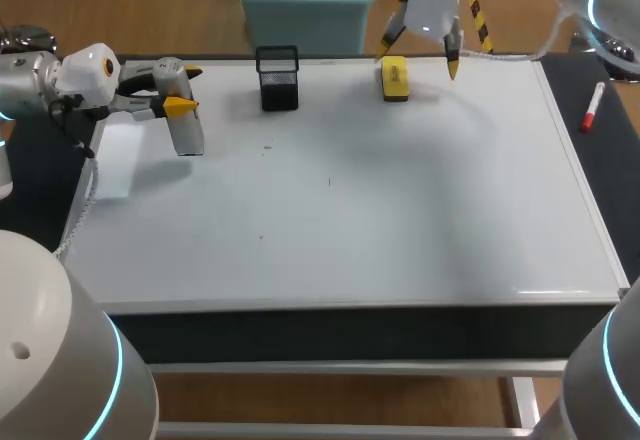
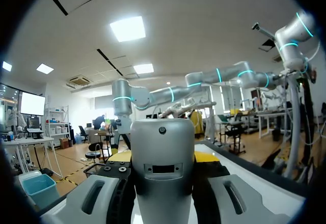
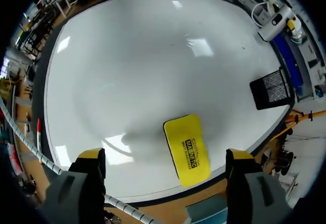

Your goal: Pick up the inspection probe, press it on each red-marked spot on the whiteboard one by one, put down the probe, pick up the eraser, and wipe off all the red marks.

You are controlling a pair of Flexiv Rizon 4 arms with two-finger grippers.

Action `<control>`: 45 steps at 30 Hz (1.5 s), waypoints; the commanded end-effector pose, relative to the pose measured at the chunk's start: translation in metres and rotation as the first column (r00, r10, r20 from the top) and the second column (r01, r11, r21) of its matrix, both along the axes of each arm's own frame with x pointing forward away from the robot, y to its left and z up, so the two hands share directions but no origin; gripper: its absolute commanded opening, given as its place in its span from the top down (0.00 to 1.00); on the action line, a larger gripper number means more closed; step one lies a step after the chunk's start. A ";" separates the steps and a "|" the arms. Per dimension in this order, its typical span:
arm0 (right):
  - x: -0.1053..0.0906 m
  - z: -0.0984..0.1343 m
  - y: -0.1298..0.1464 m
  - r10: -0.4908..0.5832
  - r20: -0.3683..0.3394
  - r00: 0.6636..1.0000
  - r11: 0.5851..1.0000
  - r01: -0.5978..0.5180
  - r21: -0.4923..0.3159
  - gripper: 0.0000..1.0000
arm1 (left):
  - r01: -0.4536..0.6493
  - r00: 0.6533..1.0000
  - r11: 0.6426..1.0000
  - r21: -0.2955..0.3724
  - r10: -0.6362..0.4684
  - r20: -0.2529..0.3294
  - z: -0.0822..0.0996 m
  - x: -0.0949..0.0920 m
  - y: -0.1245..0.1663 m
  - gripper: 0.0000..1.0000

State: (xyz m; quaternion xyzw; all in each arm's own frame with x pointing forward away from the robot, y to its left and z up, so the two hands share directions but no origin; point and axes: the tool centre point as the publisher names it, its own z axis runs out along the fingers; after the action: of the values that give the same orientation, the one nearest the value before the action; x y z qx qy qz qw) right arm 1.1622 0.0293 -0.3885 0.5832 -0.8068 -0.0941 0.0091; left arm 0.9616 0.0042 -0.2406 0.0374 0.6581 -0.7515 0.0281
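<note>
Right wrist view: right gripper (image 3: 165,155), spread wide, hangs over the eraser (image 3: 187,150) at the whiteboard (image 3: 153,56) edge; a skewed descent could shove it off. Left gripper (image 1: 185,90) clamps the inspection probe (image 1: 188,132).

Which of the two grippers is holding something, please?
The left gripper, shut on the grey probe; the right gripper hangs open over the yellow eraser.
</note>
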 end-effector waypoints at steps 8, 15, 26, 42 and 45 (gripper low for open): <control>-0.020 0.064 -0.047 -0.309 0.028 0.951 0.945 0.303 0.124 0.00 | 0.001 1.000 1.000 0.001 -0.001 0.000 0.001 0.000 0.000 1.00; -0.018 0.086 -0.070 -0.483 -0.070 0.873 0.855 0.488 0.177 0.00 | 0.001 1.000 1.000 0.001 -0.001 0.000 0.001 0.000 0.000 1.00; -0.023 0.123 -0.087 -0.582 -0.107 0.806 0.764 0.587 0.269 0.00 | 0.001 1.000 1.000 0.001 -0.001 0.000 0.001 0.000 0.000 1.00; -0.037 0.148 -0.100 -0.647 -0.167 0.744 0.676 0.660 0.326 0.00 | 0.001 1.000 1.000 0.001 -0.001 0.000 0.001 0.000 0.000 1.00; -0.037 0.148 -0.100 -0.647 -0.167 0.744 0.676 0.660 0.326 0.00 | 0.001 1.000 1.000 0.001 -0.001 0.000 0.001 0.000 0.000 1.00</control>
State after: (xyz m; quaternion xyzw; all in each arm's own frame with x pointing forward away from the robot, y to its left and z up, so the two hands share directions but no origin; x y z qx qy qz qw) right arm 1.1272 -0.0703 -0.2410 0.2457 -0.9287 -0.2521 -0.1164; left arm 0.9616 0.0042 -0.2405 0.0375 0.6581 -0.7515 0.0281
